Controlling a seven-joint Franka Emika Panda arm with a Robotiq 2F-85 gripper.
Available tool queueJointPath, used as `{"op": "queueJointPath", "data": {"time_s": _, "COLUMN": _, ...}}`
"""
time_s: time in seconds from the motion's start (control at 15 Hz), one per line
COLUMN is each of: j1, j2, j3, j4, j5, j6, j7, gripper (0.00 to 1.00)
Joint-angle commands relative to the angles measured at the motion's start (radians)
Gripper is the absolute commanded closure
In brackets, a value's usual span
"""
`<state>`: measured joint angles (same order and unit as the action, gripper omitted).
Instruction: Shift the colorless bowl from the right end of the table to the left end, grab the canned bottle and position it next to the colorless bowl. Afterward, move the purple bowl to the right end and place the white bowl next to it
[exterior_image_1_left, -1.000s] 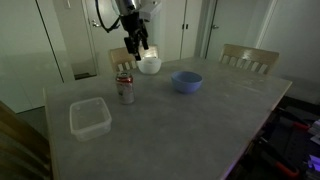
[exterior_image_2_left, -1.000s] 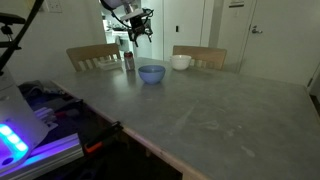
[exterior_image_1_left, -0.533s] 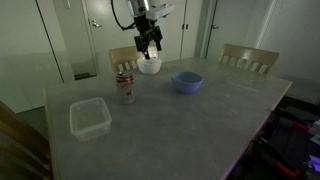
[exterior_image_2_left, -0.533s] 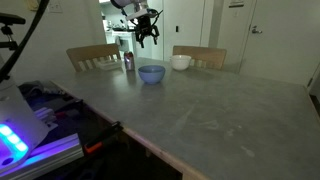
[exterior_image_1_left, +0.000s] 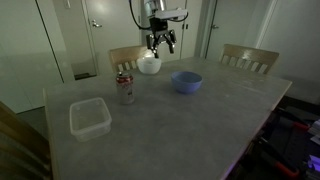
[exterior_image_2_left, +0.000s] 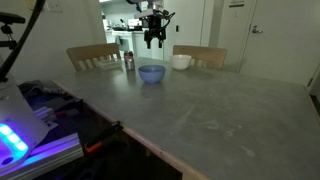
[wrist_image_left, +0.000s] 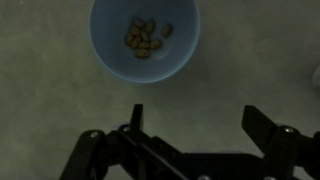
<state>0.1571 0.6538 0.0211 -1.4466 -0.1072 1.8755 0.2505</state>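
Gripper (exterior_image_1_left: 160, 46) spread wide, grasping nothing, high above the table (exterior_image_1_left: 190, 120); in wrist view, purple bowl (wrist_image_left: 110, 40) at twelve o'clock, holding small tan bits (wrist_image_left: 143, 41).

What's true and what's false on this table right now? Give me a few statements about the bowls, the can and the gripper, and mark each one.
1. The gripper is open and holds nothing. True.
2. The purple bowl is empty. False: the wrist view shows a few small tan pieces lying in it.
3. The silver drink can stands upright on the grey table. True.
4. The clear plastic container is nested inside the white bowl. False: it sits by itself on the table, apart from the white bowl, with the can between them.
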Motion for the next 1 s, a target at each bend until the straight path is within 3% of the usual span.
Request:
{"op": "queueJointPath", "data": {"time_s": 0.0, "j1": -0.040, "j2": -0.103, "j3": -0.015, "j4": -0.155, "j5": 0.055, "j6": 0.046, "j7": 0.028, "gripper": 0.00}}
{"op": "queueJointPath", "data": {"time_s": 0.33, "j1": -0.105, "j2": -0.209, "j3": -0.004, "j4": -0.359, "j5": 0.065, "j6": 0.189, "j7": -0.130, "gripper": 0.00}}
{"op": "queueJointPath", "data": {"time_s": 0.73, "j1": -0.197, "j2": -0.286, "j3": 0.021, "j4": -0.569, "j5": 0.147, "j6": 0.427, "j7": -0.457, "gripper": 0.00}}
{"op": "queueJointPath", "data": {"time_s": 0.93, "j1": -0.201, "j2": -0.287, "j3": 0.004, "j4": -0.624, "j5": 0.172, "j6": 0.547, "j7": -0.412, "gripper": 0.00}}
